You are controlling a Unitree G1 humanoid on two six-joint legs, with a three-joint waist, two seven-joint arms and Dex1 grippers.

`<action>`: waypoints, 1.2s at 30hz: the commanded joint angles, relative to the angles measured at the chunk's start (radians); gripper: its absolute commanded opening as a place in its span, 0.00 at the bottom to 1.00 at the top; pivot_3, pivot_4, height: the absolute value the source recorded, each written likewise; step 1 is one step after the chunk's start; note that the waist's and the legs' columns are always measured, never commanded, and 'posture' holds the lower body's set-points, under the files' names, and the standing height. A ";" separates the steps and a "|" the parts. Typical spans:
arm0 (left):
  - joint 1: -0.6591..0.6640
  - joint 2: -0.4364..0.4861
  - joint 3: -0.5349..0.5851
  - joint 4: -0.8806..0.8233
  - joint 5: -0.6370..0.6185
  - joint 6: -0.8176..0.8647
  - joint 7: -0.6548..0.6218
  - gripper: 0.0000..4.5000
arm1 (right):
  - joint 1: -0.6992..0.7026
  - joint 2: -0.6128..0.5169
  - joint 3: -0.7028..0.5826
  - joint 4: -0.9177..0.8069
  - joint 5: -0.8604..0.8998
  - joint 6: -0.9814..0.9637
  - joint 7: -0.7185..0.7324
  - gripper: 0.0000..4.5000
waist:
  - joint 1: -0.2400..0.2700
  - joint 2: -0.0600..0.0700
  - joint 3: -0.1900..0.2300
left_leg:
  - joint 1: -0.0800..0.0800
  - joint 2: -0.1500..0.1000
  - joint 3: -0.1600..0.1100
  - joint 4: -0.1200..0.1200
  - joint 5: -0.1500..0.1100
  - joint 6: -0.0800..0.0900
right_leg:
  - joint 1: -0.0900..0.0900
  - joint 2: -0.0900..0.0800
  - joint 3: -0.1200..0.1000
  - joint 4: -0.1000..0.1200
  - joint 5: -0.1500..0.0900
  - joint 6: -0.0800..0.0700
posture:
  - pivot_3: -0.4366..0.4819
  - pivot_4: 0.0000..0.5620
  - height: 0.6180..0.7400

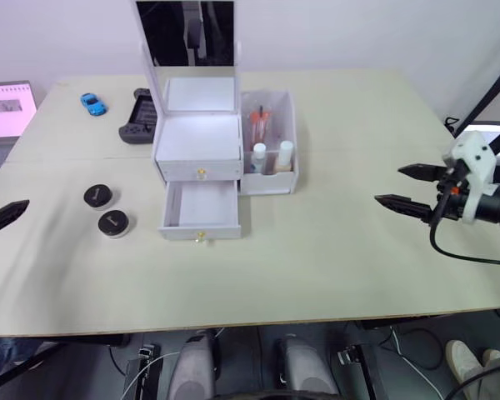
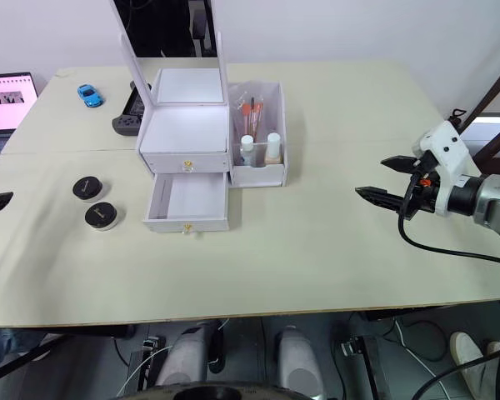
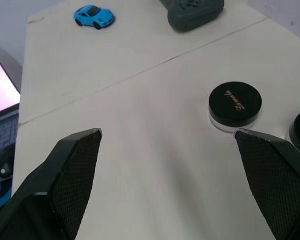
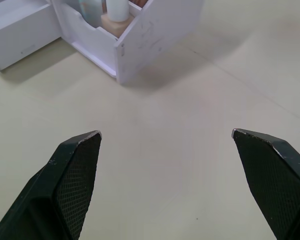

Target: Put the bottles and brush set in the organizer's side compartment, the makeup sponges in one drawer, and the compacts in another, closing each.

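The white organizer (image 1: 198,137) stands mid-table with its mirror lid upright. Its upper drawer is shut; the lower drawer (image 1: 200,207) is pulled out and looks empty. In the side compartment (image 1: 271,179) stand two bottles (image 1: 259,157) and the brush set (image 1: 259,125). Two black compacts (image 1: 97,196) (image 1: 113,222) lie left of the drawers. The makeup sponges are out of view. My left gripper (image 3: 167,132) is open, well above the table, with the compacts (image 3: 235,101) just ahead of it. Well right of the organizer, my right gripper (image 1: 388,185) hovers open and empty.
A black game controller (image 1: 139,117) and a blue toy car (image 1: 92,103) lie behind the organizer on the left. A laptop (image 1: 6,107) sits off the table's far left corner. The table's front edge (image 1: 233,325) runs near me.
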 commanded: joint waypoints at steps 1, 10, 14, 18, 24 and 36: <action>-0.022 0.026 0.015 0.003 0.002 -0.027 -0.010 0.99 | -0.016 0.002 -0.021 -0.007 0.005 -0.023 0.005 1.00 | 0.000 0.000 0.000 | 0.000 0.000 0.000 0.000 0.000 0.000 | 0.000 0.000 0.000 0.000 0.000 0.000 | 0.48 0.27 1.00; 0.211 -0.041 0.192 -0.203 -0.093 0.070 -0.028 0.99 | -0.253 0.105 0.111 -0.100 0.145 0.048 0.055 1.00 | -0.024 0.000 0.000 | 0.000 0.004 0.007 0.002 0.000 0.002 | -0.001 0.007 0.000 0.002 0.002 0.005 | 0.48 0.27 1.00; 0.367 -0.152 0.255 -0.409 -0.097 0.099 0.045 0.99 | -0.378 0.169 0.209 -0.128 0.162 0.076 0.057 1.00 | -0.051 0.008 0.004 | -0.001 -0.012 -0.029 0.004 0.001 0.003 | 0.019 0.000 -0.032 0.000 0.000 0.012 | 0.48 0.27 1.00; 0.466 -0.300 0.248 -0.642 -0.121 0.165 0.160 0.99 | -0.467 0.198 0.312 -0.142 0.115 0.077 0.067 1.00 | -0.018 0.008 0.005 | 0.000 -0.006 -0.037 0.009 0.001 0.001 | 0.021 -0.003 -0.045 0.002 -0.003 0.012 | 0.48 0.27 1.00; 0.476 -0.477 0.123 -0.858 -0.131 0.291 0.333 0.99 | -0.569 0.204 0.394 -0.139 0.088 0.103 0.094 1.00 | 0.007 0.007 0.004 | 0.000 -0.001 -0.025 0.009 0.001 0.000 | 0.021 -0.010 -0.045 0.001 -0.005 0.004 | 0.48 0.27 1.00; 0.289 -0.554 -0.100 -0.826 -0.085 0.394 0.480 0.99 | -0.632 0.212 0.384 -0.192 0.105 0.217 0.058 1.00 | 0.003 0.006 0.004 | 0.000 0.001 -0.017 0.009 0.001 0.000 | 0.022 -0.010 -0.041 0.000 -0.005 0.004 | 0.48 0.27 1.00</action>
